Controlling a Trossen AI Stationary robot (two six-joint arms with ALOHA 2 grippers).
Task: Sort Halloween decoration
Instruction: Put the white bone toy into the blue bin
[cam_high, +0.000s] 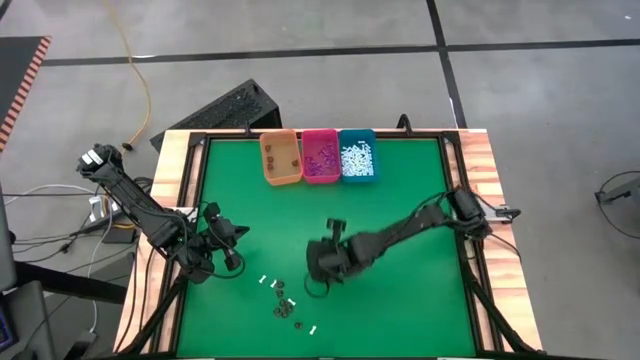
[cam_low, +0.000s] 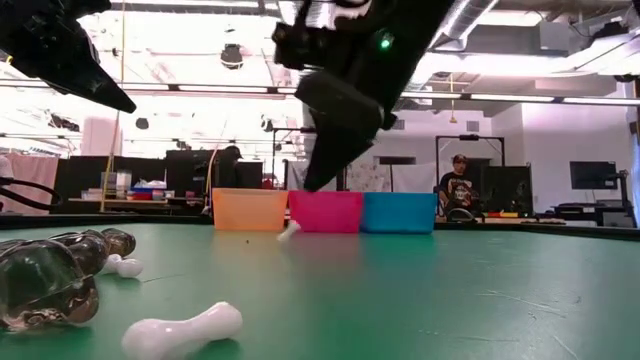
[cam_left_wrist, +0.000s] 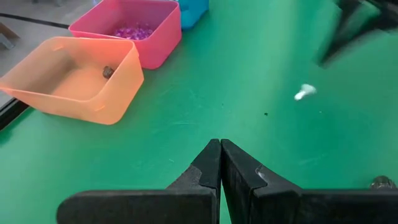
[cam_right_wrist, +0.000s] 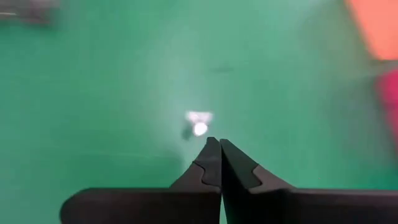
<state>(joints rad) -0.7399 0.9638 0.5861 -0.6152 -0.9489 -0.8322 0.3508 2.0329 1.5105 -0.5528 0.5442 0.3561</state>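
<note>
From above, the right fingers (cam_high: 325, 268) are being held low over the middle of the green surface (cam_high: 400, 220). A heap of loose pieces (cam_high: 287, 303) is lying near them, on the side away from the orange bin (cam_high: 281, 158), pink bin (cam_high: 320, 156) and teal bin (cam_high: 357, 156). The left fingers (cam_high: 228, 252) are being kept waiting off to one side.

At surface level, a white stick (cam_low: 288, 232) is being shown just below the right fingers' tips, apart from them.

In the left wrist view, the left fingers (cam_left_wrist: 219, 158) are being kept pressed together on nothing.

In the right wrist view, the right fingers (cam_right_wrist: 217, 152) are being pressed together with nothing between them. The white stick (cam_right_wrist: 199, 122) is in the air just beyond their tips.

A pick-up of this stick is judged to be in hand, and the pinch seems to be missing it. Next, the fingers are needing to be spread, set either side of the stick, then closed. The stick likely belongs in the teal bin, where white pieces are lying.
</note>
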